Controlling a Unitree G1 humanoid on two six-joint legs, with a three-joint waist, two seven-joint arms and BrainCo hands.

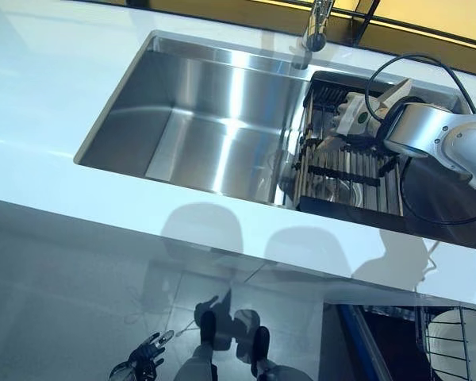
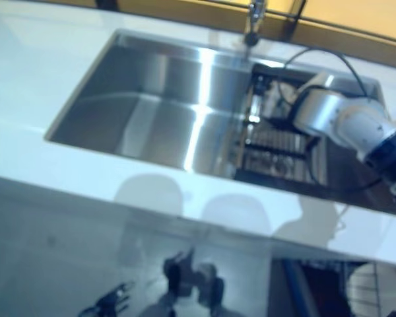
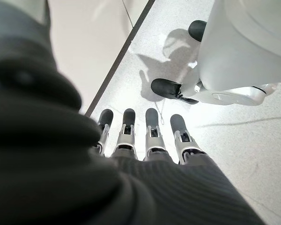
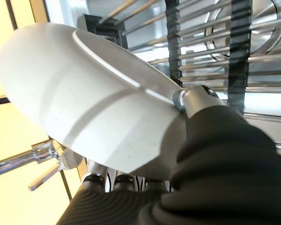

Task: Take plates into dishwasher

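Observation:
My right hand point(image 1: 381, 119) reaches into the drying rack point(image 1: 349, 171) at the right end of the sink. It is shut on a white plate point(image 4: 84, 103): the thumb point(image 4: 192, 101) presses on the plate's face and the fingers curl under its rim. The plate point(image 1: 351, 113) is tilted just above the rack bars point(image 4: 253, 61). My left hand point(image 1: 143, 361) hangs low at the lower left over the floor, with its fingers point(image 3: 152, 133) straight and empty. The open dishwasher's wire rack point(image 1: 448, 341) shows at the lower right with a white plate point(image 1: 454, 325) in it.
The steel sink basin point(image 1: 206, 119) lies left of the rack. A faucet point(image 1: 317, 28) stands behind it. The white countertop point(image 1: 103, 198) runs along the sink's front between the sink and the dishwasher. A black cable point(image 1: 416, 59) loops over the rack.

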